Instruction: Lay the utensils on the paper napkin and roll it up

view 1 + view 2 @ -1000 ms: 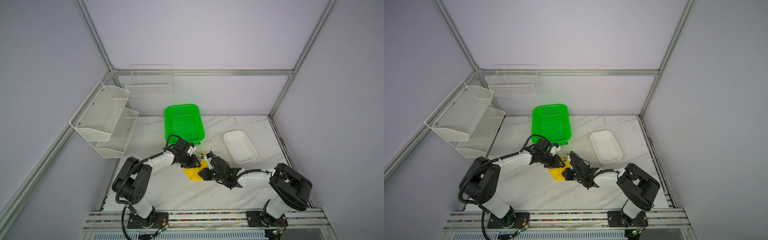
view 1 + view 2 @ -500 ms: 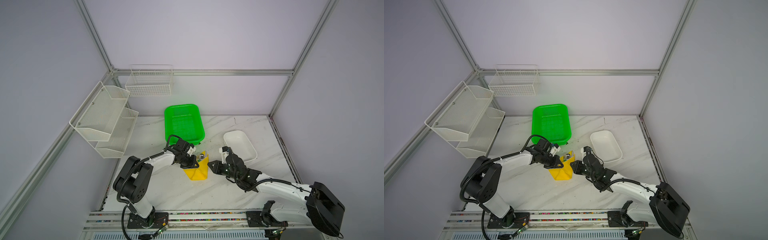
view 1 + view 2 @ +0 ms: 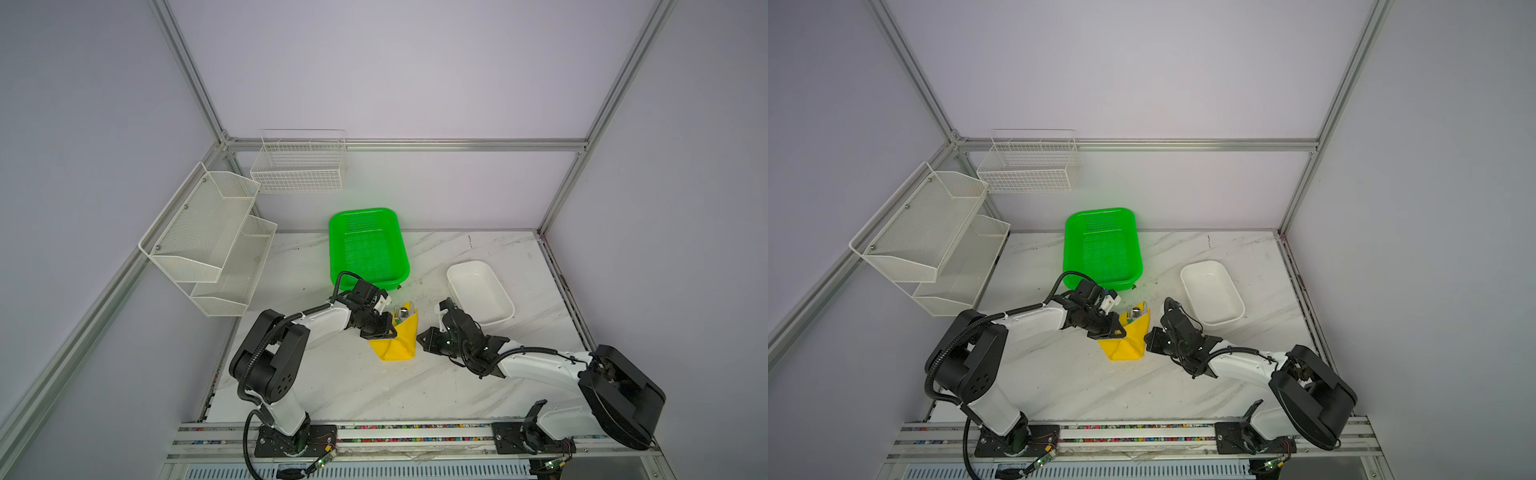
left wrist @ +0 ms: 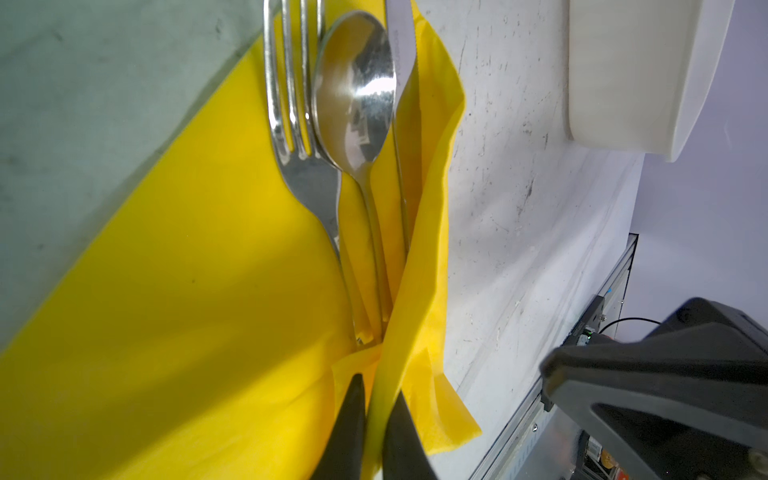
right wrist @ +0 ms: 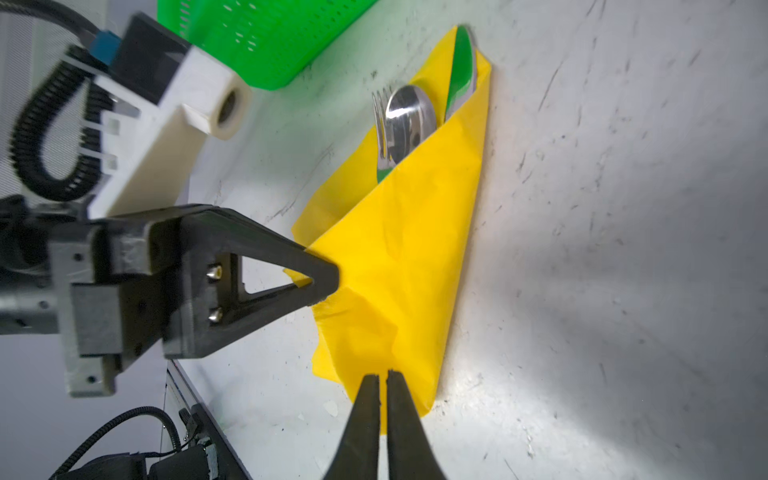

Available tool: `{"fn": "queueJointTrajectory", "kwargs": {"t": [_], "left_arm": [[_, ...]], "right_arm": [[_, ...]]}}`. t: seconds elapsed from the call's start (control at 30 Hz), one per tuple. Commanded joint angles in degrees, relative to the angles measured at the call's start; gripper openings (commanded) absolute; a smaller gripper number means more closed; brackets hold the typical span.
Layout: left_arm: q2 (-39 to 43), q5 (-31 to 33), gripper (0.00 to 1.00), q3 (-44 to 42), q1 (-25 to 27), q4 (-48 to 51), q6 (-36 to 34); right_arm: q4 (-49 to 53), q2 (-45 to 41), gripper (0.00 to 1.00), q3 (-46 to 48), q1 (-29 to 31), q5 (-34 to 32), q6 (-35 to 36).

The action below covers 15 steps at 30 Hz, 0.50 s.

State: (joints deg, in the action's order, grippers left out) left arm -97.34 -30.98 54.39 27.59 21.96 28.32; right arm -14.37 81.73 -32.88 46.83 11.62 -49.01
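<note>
Swinging back, the right gripper (image 5: pixel 383 377) closes its fingers (image 5: pixel 368 415) in the air beside the bright yellow paper napkin (image 5: pixel 407 270), folded over silver metal utensils (image 4: pixel 353 104) on the marble surface (image 3: pixel 374 386), the left gripper (image 4: pixel 376 384) pinching a flap, so rolling looks ready.

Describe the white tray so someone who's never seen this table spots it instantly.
On the marble table, find the bright green basket at the back. Right of it sits the white tray. Unlike the perforated basket, it is solid-walled and plain.
</note>
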Motion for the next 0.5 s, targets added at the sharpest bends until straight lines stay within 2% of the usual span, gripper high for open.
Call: {"fn": "queueJointTrajectory", "kwargs": {"t": [0.0,0.23,0.47], "left_arm": [[0.0,0.48,0.1,-2.07,-0.26,-0.42,-1.42],[0.31,0.37,0.11,-2.73,-0.34,-0.95,-1.38],[0.4,0.51,0.11,-1.92,-0.35,-0.86,-1.28]], "right_arm": [[-4.33,2.72,0.1,-1.39,0.35,4.49,0.06],[-8.1,7.75,0.09,-3.03,1.16,9.3,0.43],[-5.41,10.66,0.09,-4.25,3.3,8.83,1.71]]}}
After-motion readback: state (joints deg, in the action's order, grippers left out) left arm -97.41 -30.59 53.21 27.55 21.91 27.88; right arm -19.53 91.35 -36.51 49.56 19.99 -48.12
